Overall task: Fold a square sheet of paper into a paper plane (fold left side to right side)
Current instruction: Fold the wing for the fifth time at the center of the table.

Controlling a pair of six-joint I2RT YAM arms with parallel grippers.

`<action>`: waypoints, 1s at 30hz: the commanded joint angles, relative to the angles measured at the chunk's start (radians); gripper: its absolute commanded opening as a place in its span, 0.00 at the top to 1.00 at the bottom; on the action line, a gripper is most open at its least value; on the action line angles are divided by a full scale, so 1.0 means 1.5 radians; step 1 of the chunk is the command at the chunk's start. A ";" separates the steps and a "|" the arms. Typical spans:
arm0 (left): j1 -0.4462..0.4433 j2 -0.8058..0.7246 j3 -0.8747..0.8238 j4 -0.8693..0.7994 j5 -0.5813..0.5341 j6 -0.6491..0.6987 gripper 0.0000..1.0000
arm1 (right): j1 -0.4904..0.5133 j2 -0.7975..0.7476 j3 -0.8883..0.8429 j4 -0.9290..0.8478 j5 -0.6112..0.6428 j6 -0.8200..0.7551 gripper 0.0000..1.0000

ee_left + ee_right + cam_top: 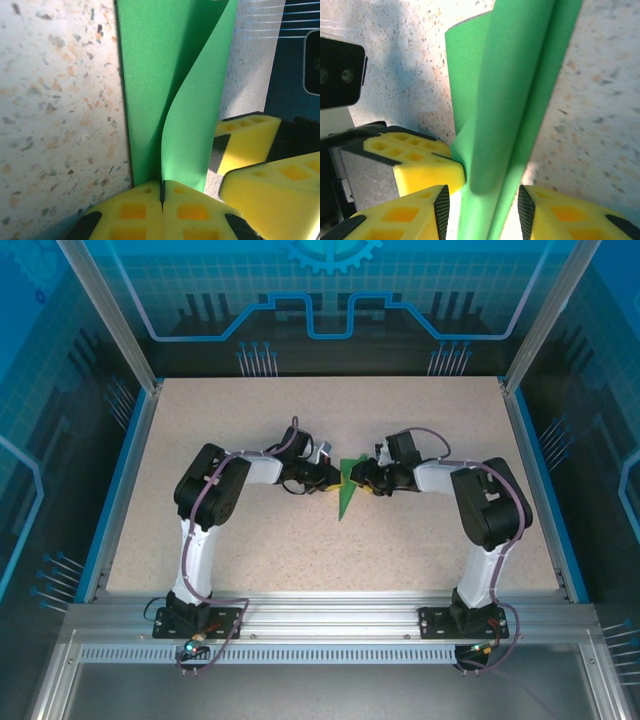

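At the centre of the top view, the two arms meet over the speckled table with the green paper between them. From there it reads as a narrow wedge tapering toward the lower left. I judge it to be a half-made paper plane, no longer a plain square, though it is small at that distance and its layers cannot be counted.

The left gripper is closed tight on the paper's near edge at the bottom of its wrist view, its yellow fingers meeting with only a dark seam between them. Above them one flap rises off the flat layer and curls toward the upper right, so the side-to-side fold looks begun but not laid down.

In the right wrist view, the right gripper has its jaws apart, straddling the standing fold of paper. A pale gap shows beside the left pad. Whether the other pad presses the sheet is hard to tell.

By this reading, what remains is to carry the lifted flap across, align its edges with the lower layer and press the centre crease flat.
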 commanded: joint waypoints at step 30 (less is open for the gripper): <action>0.015 -0.001 -0.012 -0.079 -0.117 0.040 1.00 | -0.003 0.093 0.131 -0.058 -0.010 -0.067 0.94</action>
